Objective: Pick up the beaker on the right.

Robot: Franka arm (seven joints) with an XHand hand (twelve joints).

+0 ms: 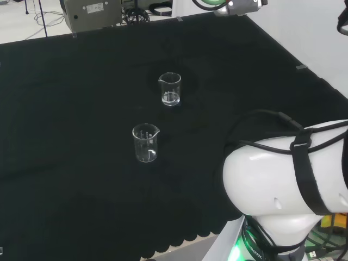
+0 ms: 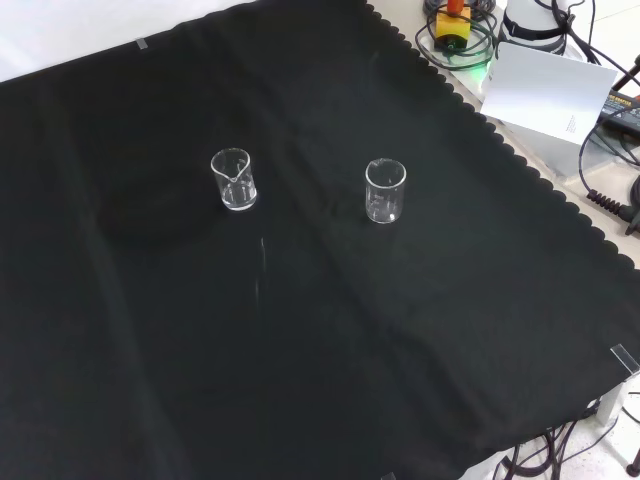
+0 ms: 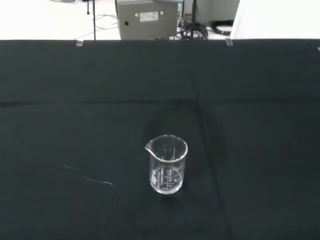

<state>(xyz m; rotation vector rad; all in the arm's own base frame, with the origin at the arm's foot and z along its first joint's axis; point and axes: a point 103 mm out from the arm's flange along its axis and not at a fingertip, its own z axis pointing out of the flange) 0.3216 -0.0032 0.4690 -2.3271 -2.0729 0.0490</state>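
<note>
Two Glass Cups, and One to Pick

Closest to the arm in the head view is the arm's own big white link point(image 1: 288, 179), with black cables strapped on it. I can't tell if the hand is open or closed.

Next comes the black cloth point(image 1: 65, 163) that covers the bench. Two small clear beakers stand on it, both upright and well apart from each other. Both look empty.

In the head view, the near beaker point(image 1: 145, 143) stands a bit to the left. The far beaker point(image 1: 169, 88) stands a bit to the right. So the far one looks like the beaker to pick up. In the front view that same beaker point(image 2: 233, 179) is the one on the left, so the sides swap there. The wrist view looks at one beaker point(image 3: 168, 164), but I can't tell for sure which one it is.

Nothing is picked up yet.

What could go wrong? The hand might go for the wrong beaker, because right and left change with the view. Clear glass is hard to see, so the hand could bump the beaker and tip it over
</note>
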